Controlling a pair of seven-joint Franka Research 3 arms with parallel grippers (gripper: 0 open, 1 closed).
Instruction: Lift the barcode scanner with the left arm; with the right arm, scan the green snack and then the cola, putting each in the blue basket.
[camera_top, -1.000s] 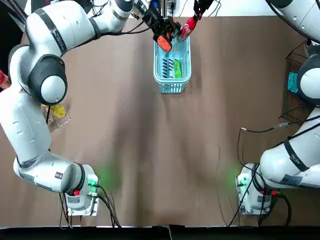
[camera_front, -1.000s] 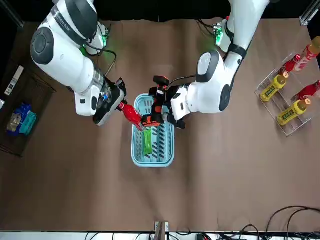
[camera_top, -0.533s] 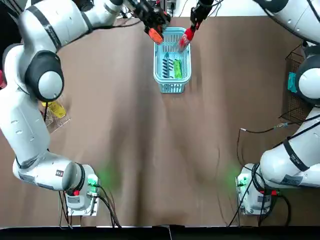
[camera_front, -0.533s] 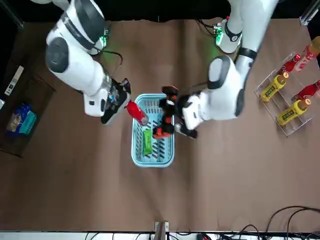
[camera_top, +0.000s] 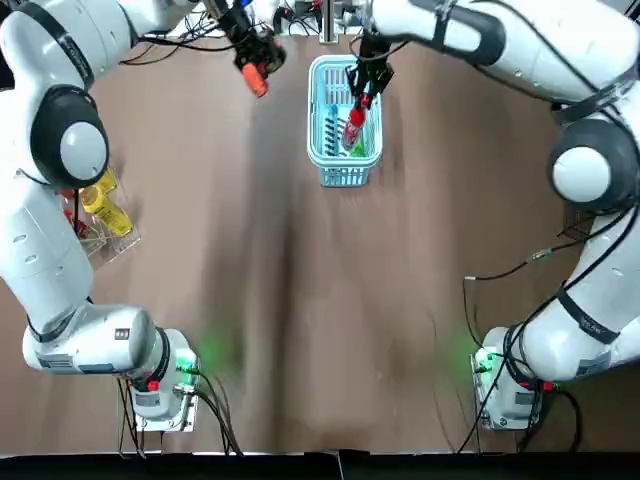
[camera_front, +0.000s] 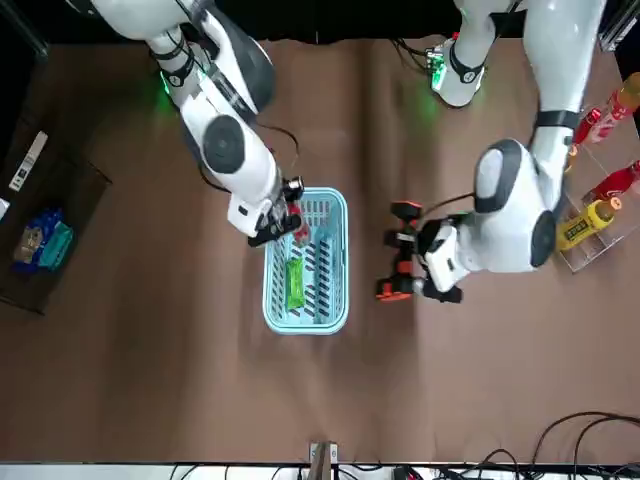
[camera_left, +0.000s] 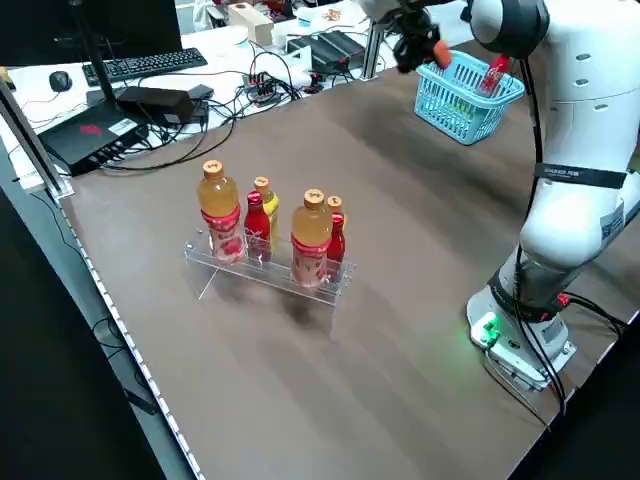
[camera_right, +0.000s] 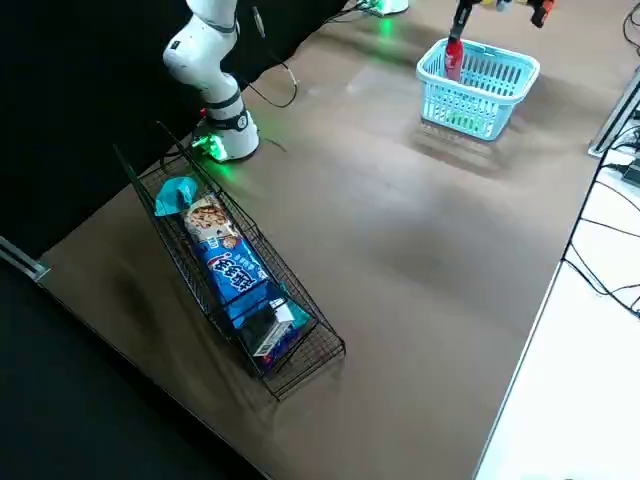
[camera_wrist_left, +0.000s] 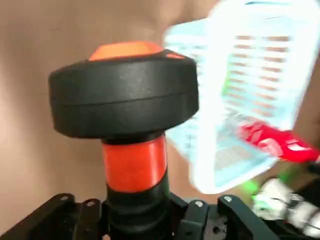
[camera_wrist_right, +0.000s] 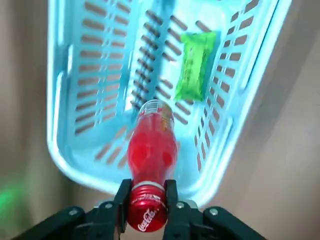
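My right gripper (camera_top: 366, 78) is shut on the cap of the red cola bottle (camera_top: 353, 126), which hangs neck-up inside the blue basket (camera_top: 322, 160). In the right wrist view the cola (camera_wrist_right: 151, 145) points down over the basket floor, beside the green snack (camera_wrist_right: 196, 64) lying flat in it. The front view shows the snack (camera_front: 295, 283) in the basket's middle. My left gripper (camera_top: 243, 45) is shut on the black and orange barcode scanner (camera_top: 256, 77), held in the air to the left of the basket. The scanner (camera_wrist_left: 125, 95) fills the left wrist view.
A clear rack of drink bottles (camera_top: 100, 210) stands at the table's left edge. A wire basket of packaged snacks (camera_right: 230, 270) sits at the right edge. Cables (camera_top: 510, 262) trail near the right arm's base.
The left arm has swung the scanner away from the basket to the left. The right gripper has carried the cola from the basket's far rim down into it.
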